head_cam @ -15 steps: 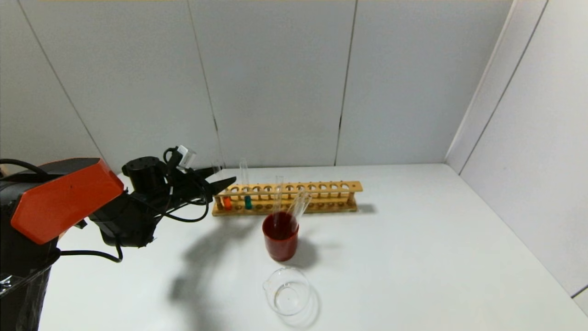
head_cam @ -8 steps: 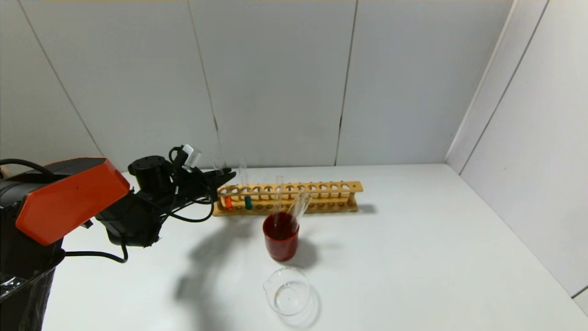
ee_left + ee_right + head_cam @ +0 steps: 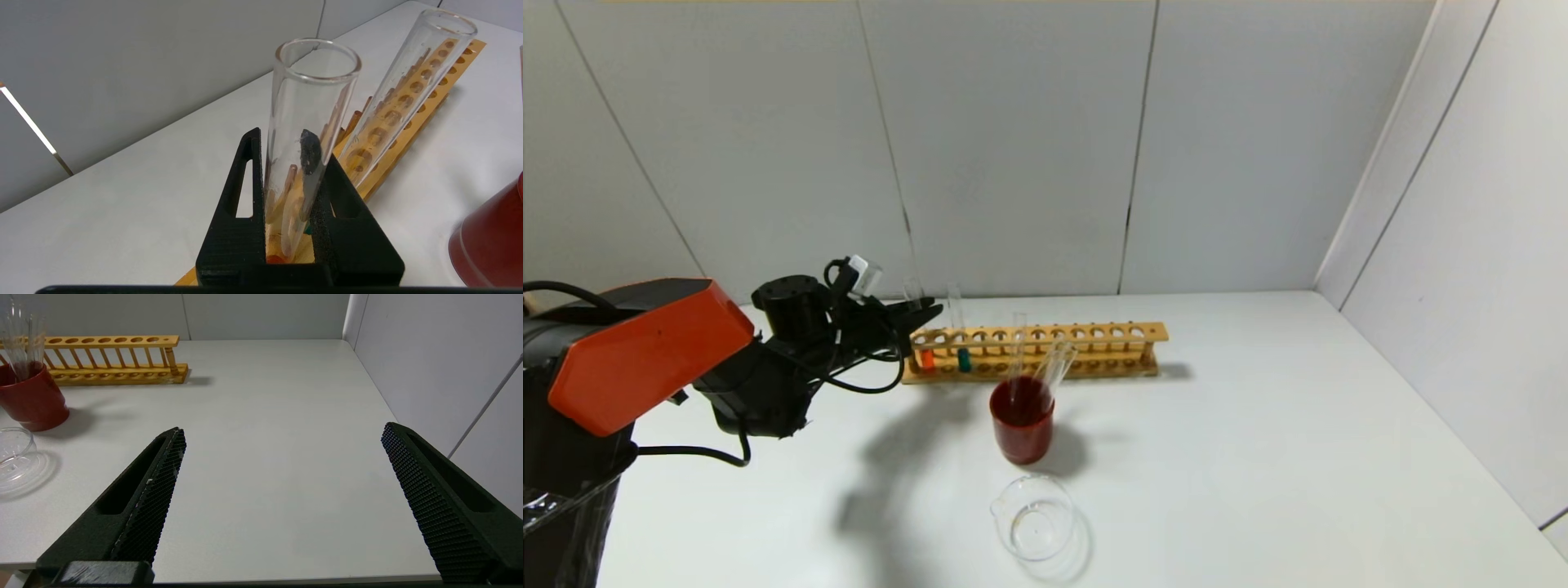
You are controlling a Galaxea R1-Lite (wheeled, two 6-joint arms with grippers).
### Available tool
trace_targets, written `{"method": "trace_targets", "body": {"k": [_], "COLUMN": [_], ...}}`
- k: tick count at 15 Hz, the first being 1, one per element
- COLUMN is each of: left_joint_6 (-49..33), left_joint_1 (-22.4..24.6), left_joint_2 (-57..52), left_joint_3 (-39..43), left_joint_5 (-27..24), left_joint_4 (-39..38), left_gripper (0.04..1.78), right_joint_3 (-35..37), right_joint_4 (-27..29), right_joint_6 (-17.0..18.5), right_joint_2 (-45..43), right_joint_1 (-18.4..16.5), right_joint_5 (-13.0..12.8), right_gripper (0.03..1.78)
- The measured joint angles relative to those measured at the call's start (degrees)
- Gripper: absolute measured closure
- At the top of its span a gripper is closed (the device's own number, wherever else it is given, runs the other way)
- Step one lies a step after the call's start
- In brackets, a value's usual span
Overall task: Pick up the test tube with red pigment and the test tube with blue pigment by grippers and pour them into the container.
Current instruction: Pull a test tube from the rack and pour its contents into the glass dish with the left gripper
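The test tube with red pigment (image 3: 925,358) stands in the first hole at the left end of the wooden rack (image 3: 1094,336). My left gripper (image 3: 921,314) is shut on its clear upper part. In the left wrist view the tube (image 3: 304,102) sits between both black fingers of the gripper (image 3: 283,134), with red liquid low down. The test tube with blue-green pigment (image 3: 963,358) stands two holes to the right, also in the left wrist view (image 3: 412,77). The container (image 3: 1036,518), a clear beaker, sits near the table's front. My right gripper (image 3: 282,430) is open and empty, out of the head view.
A dark red cup (image 3: 1022,425) holding several clear tubes stands between the rack and the beaker. It also shows in the right wrist view (image 3: 32,402), beside the beaker (image 3: 14,449). Grey walls close the back and right side.
My left gripper moved forward to the rack's left end and its fingers closed around the red-pigment tube. The tube still stands in the rack.
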Motion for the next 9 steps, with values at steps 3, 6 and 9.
{"method": "trace_targets", "body": {"k": [3,6,9], "left_joint_6": [0.0,0.0,-0.2], "left_joint_1": [0.0,0.0,0.1], "left_joint_2": [-2.1,-6.3,-11.7], "left_joint_3": [0.3,0.9,1.8], "left_joint_5": [0.1,0.3,0.7], "left_joint_4": [0.1,3.0,6.8], "left_gripper": [1.47,1.47,1.47], "right_joint_3": [0.0,0.0,0.0], "right_joint_4": [0.0,0.0,0.0], "right_joint_6": [0.0,0.0,0.0], "right_joint_2": [0.0,0.0,0.0], "right_joint_1": [0.0,0.0,0.0], "right_joint_5": [0.0,0.0,0.0], "right_gripper": [0.06,0.06,0.06]}}
